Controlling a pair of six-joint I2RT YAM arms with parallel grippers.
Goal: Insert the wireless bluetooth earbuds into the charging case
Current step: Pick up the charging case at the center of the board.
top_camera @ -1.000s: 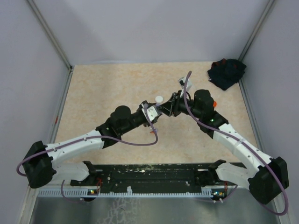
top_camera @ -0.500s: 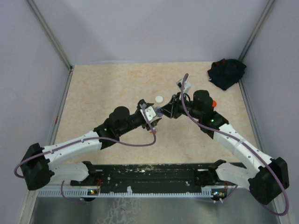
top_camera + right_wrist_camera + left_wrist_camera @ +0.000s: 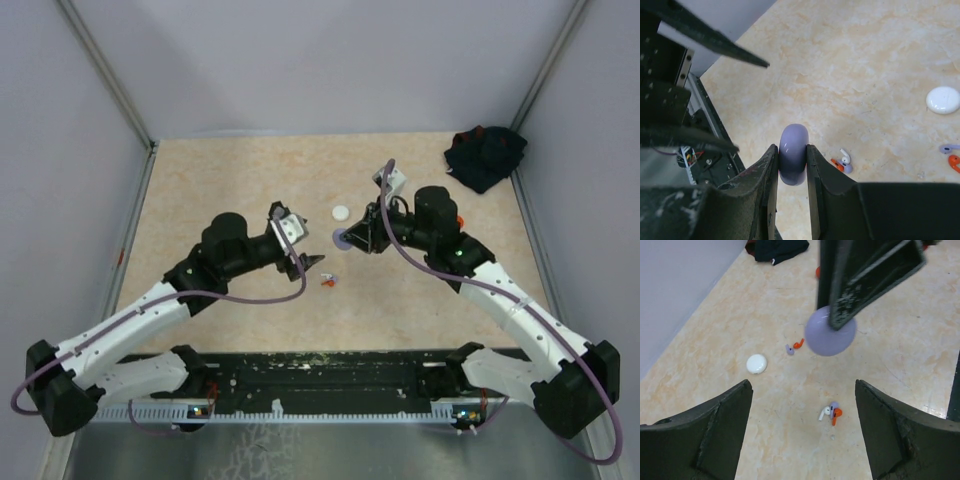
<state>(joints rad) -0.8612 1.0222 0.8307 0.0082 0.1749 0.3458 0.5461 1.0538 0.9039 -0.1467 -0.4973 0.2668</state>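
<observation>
R gripper [image 3: 791, 152] pinches lavender case [image 3: 821, 342] edgewise over table [image 3: 200, 190] centre. L gripper [image 3: 802, 385] is spread, empty. Next, prob.: L takes lavender case.

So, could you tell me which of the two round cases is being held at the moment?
The lavender case, pinched edge-on in the right gripper; the white case lies flat on the table, with nothing touching it.

Lavender case [image 3: 793, 145]: sides hidden between the right pincer [image 3: 791, 152] fingers, and cannot tell if its lid is open. In the left wrist view that pincer covers the case's top edge. Dark cloth [image 3: 777, 249] beyond it is cut off by the frame top. Earbuds [image 3: 328, 282] near the left pincer [image 3: 312, 265] are too small to separate from above.
</observation>
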